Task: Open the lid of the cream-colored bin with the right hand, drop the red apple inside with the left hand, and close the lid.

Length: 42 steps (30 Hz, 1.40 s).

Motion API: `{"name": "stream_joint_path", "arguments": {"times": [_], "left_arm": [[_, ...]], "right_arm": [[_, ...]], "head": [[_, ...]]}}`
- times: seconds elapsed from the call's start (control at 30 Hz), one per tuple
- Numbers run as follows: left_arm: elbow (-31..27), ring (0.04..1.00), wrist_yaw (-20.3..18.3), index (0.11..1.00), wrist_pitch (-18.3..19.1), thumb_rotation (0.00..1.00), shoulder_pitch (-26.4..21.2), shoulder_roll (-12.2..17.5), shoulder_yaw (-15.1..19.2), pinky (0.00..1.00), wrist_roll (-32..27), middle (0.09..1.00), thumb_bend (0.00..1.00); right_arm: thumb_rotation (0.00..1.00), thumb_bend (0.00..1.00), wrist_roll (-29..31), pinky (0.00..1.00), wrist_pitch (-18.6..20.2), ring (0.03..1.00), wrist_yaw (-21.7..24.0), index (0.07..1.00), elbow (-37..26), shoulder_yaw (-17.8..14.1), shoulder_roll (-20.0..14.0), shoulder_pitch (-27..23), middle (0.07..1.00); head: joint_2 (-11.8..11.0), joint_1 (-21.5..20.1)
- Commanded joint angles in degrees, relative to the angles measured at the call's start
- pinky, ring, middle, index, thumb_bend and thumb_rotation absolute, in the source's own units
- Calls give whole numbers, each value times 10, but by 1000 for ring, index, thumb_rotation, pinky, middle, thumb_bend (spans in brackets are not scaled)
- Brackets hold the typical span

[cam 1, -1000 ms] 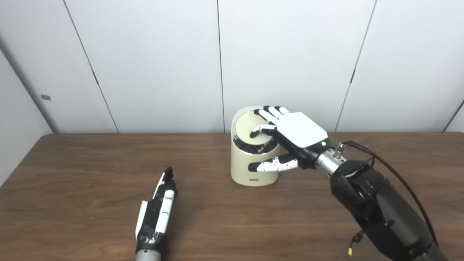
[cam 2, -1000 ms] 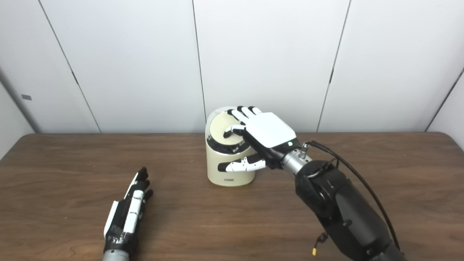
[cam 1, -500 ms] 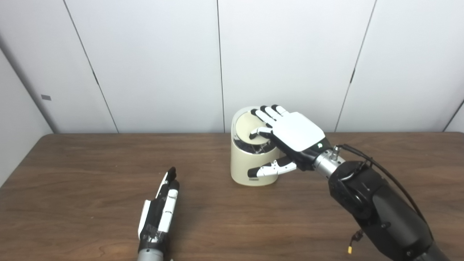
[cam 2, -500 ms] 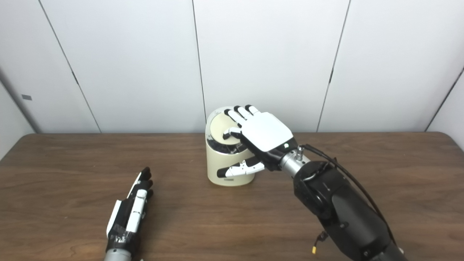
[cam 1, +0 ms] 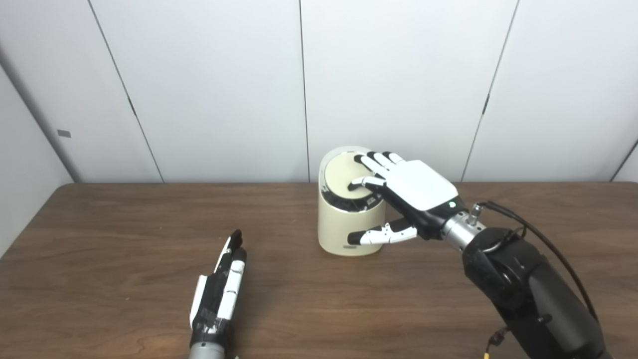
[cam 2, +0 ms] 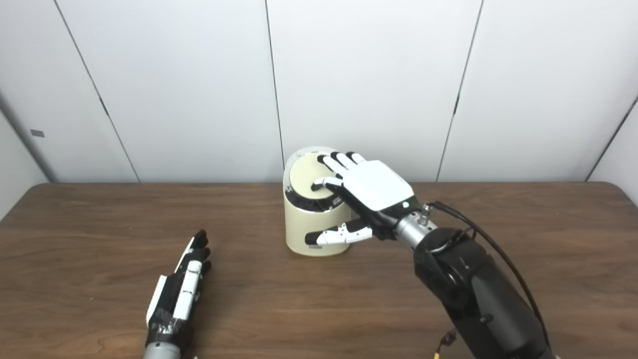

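The cream-colored bin [cam 1: 339, 232] stands on the wooden table [cam 1: 124, 234] near its far edge, with its round lid [cam 1: 341, 174] down. My right hand [cam 1: 411, 187] lies over the right side of the bin, fingers [cam 1: 374, 164] spread on the lid and thumb against the front wall, holding nothing. My left hand [cam 1: 219, 291] hovers above the table at front left, edge-on, fingers straight and together, with nothing in it. No red apple shows in either view.
A white panelled wall [cam 1: 209, 89] rises right behind the table's far edge. A black cable [cam 1: 543, 239] loops over my right forearm. Bare wood lies between the left hand and the bin.
My right hand has slid a little to the right and toward the front across the lid, with its fingers still on it. The lid stays down. The left hand barely moved.
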Motion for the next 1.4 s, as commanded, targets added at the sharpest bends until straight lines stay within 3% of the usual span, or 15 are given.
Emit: {"name": "stream_joint_path", "arguments": {"times": [0.0,0.3,0.57,0.7,0.83,1.0,1.37], "left_arm": [[-10,1000,1,1000,-5,848,-11,1,-1,1000,2,1000,612],[-9,1000,-2,1000,-7,866,-12,9,2,1000,1,1000,581],[-9,1000,-6,1000,-7,854,-12,24,11,1000,-7,1000,577],[-20,1000,-13,1000,-6,850,-2,31,14,1000,-15,1000,610],[-33,996,-20,1000,-14,896,14,37,21,997,-32,1000,581],[-56,986,-28,1000,-13,931,36,36,28,999,-50,998,582],[-95,986,-23,1000,-9,945,79,40,31,1000,-38,991,572]], "right_arm": [[929,562,23,1000,22,1000,-4,885,-36,-29,6,-12,995],[956,515,150,976,50,1000,-35,969,-54,-123,27,70,1000],[1000,555,243,946,97,1000,-35,996,-36,-171,31,148,1000],[1000,552,340,949,88,987,-50,979,-28,-202,65,184,993],[1000,587,439,990,86,1000,-74,992,-15,-240,115,211,1000],[1000,609,479,1000,68,1000,-102,995,-9,-250,136,240,994],[1000,545,479,1000,42,997,-155,973,-35,-223,164,298,983]], "head": [[1,-1],[-1,-6],[-2,-10],[0,-13],[3,-15],[9,-15],[35,-17]]}}
